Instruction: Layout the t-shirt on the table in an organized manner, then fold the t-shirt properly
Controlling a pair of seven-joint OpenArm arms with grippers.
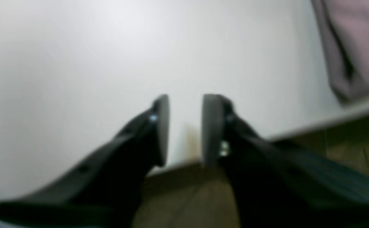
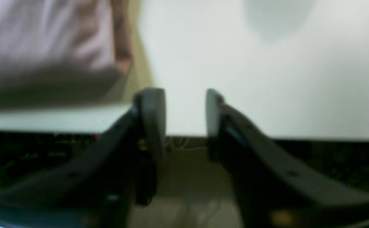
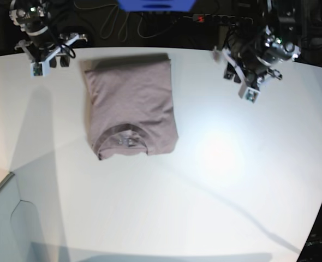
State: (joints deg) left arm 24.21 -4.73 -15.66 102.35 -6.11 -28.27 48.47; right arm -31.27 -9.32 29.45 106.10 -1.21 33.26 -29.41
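Observation:
The t-shirt (image 3: 131, 106) lies folded into a compact mauve rectangle on the white table (image 3: 204, 191), its neck facing the near side. My left gripper (image 3: 240, 83) hovers at the table's far edge, well to the right of the shirt. In the left wrist view the left gripper (image 1: 186, 101) shows a narrow gap between the fingers with nothing in it, and the t-shirt (image 1: 355, 47) sits at the upper right. My right gripper (image 3: 47, 63) hangs by the shirt's far left corner. In the right wrist view the right gripper (image 2: 184, 95) is open and empty, the t-shirt (image 2: 45, 47) to its left.
Cables and a power strip (image 3: 226, 19) run along the dark floor beyond the table's far edge, next to a blue object (image 3: 155, 4). The table edge (image 1: 314, 125) passes just under both grippers. A grey lower surface (image 3: 3, 218) sits at the near left.

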